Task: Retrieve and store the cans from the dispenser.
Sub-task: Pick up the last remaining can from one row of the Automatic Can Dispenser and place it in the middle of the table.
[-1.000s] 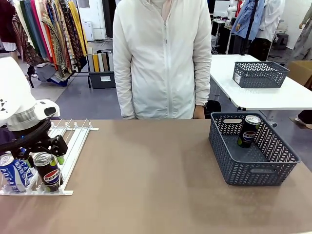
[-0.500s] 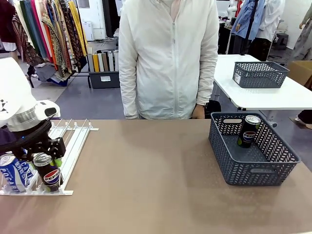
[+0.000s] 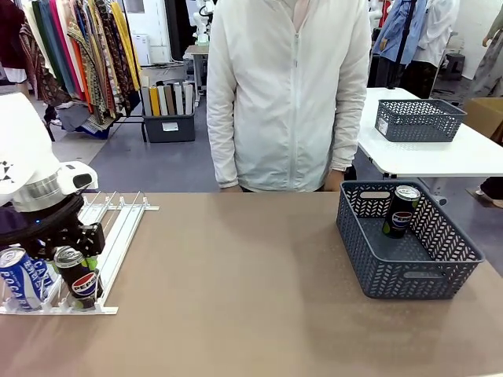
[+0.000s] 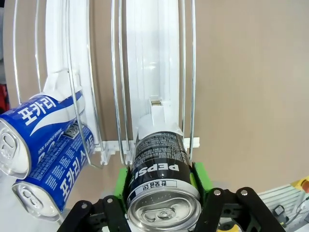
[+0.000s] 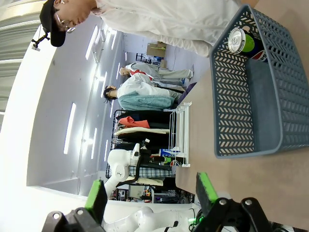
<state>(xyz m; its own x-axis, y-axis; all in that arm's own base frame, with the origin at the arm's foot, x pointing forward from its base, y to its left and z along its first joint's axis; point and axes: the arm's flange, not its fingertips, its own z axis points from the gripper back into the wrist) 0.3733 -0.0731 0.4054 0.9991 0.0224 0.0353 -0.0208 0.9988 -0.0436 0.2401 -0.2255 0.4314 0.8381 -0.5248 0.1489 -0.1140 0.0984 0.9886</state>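
Between the fingers of your left gripper (image 4: 161,193) stands a black can (image 4: 157,159). The green pads (image 4: 120,181) press on its smooth round sides, pinching it just below the silver top. Just ahead of the gripper, the can's foot meets a white plastic pusher block (image 4: 159,116) in one lane of the rack (image 4: 154,58), which is thin shiny wire rails over white plastic. In the lane beside the gripper, two glossy blue cans (image 4: 34,130) lean side by side. Your right gripper (image 5: 150,191) is spread wide, with nothing between its fingers. Well ahead of it, a dark grey basket (image 5: 251,111) with herringbone-perforated walls sits on the matte brown table (image 3: 236,275). A second black can (image 5: 244,41) is inside, by one wall.
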